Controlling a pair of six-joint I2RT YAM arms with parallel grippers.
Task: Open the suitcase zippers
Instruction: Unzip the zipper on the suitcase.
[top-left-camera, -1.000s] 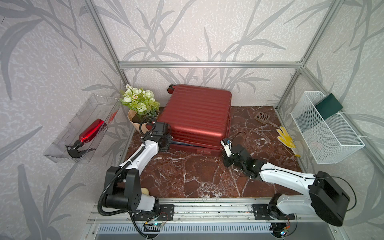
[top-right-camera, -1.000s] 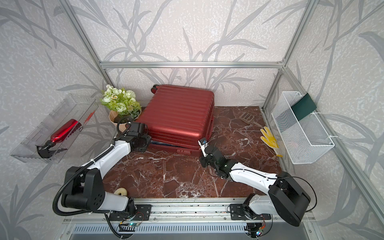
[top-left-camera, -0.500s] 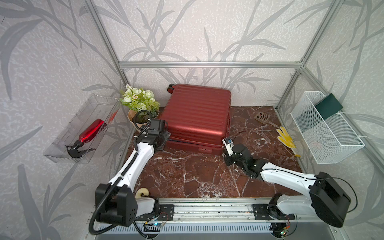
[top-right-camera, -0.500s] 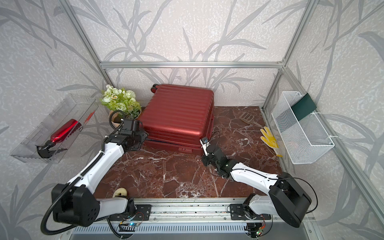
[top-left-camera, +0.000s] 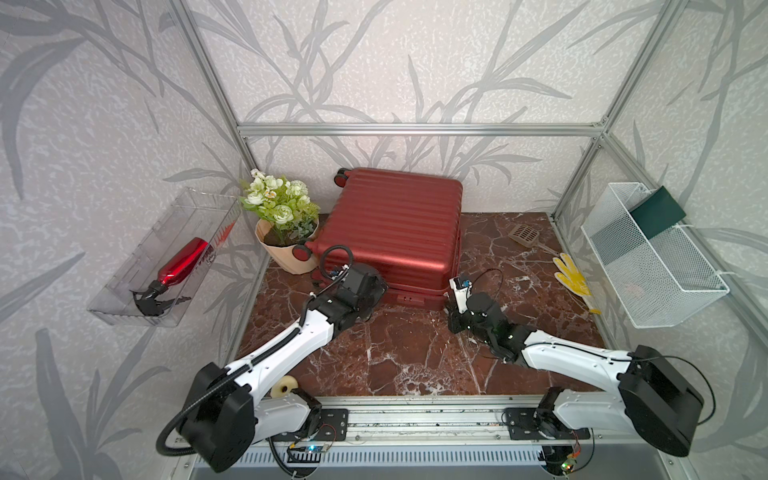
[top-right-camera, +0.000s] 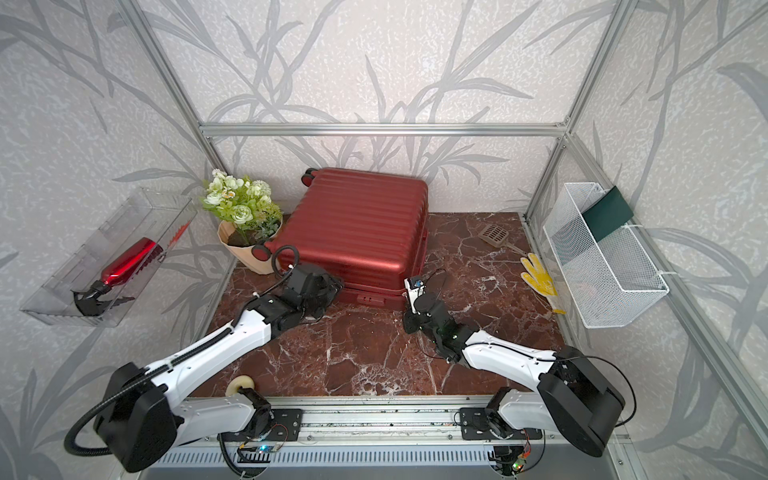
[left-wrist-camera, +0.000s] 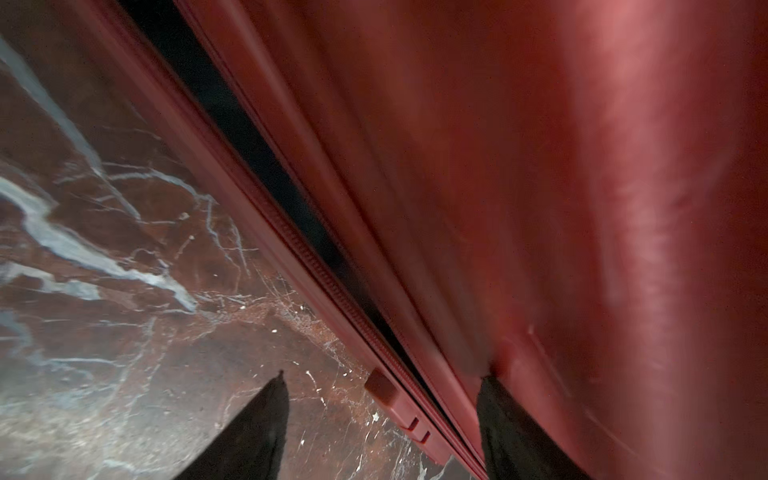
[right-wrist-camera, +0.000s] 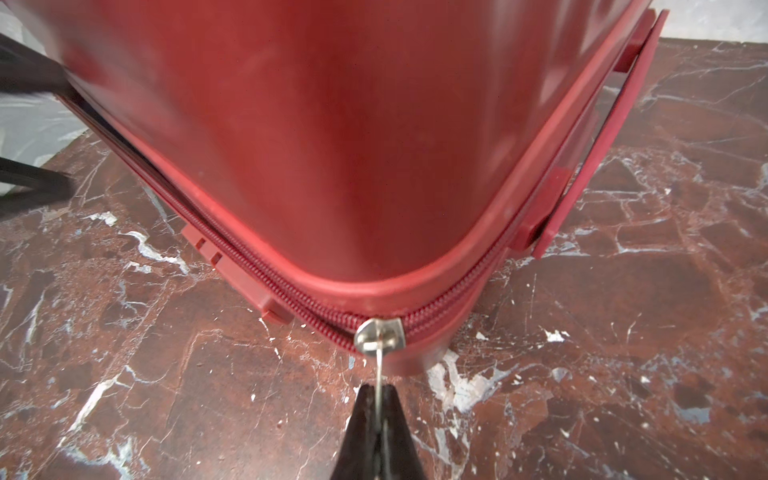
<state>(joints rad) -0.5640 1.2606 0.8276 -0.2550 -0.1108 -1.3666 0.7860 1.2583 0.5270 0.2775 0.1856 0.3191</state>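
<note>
Suitcase (top-left-camera: 395, 224), dark red and ribbed, lies flat at the back of the marble tabletop (top-left-camera: 415, 353), its near edge facing both arms in both top views. Left gripper (left-wrist-camera: 382, 432) sits at the near left stretch of that edge. Its two black fingers (left-wrist-camera: 257, 432) are spread apart on either side of the seam and grasp nothing. One finger seems to touch the upper shell, though blur in the left wrist view makes that uncertain. Right gripper (right-wrist-camera: 380, 401) is at the near right corner, clenched tight on the thin metal pull tab (right-wrist-camera: 379, 368). Zippers (right-wrist-camera: 307, 305) run round the seam: beside the left gripper the teeth stand parted with a dark gap between the shells, and past the corner they are meshed. Silver slider (right-wrist-camera: 380, 334) sits right on the corner.
</note>
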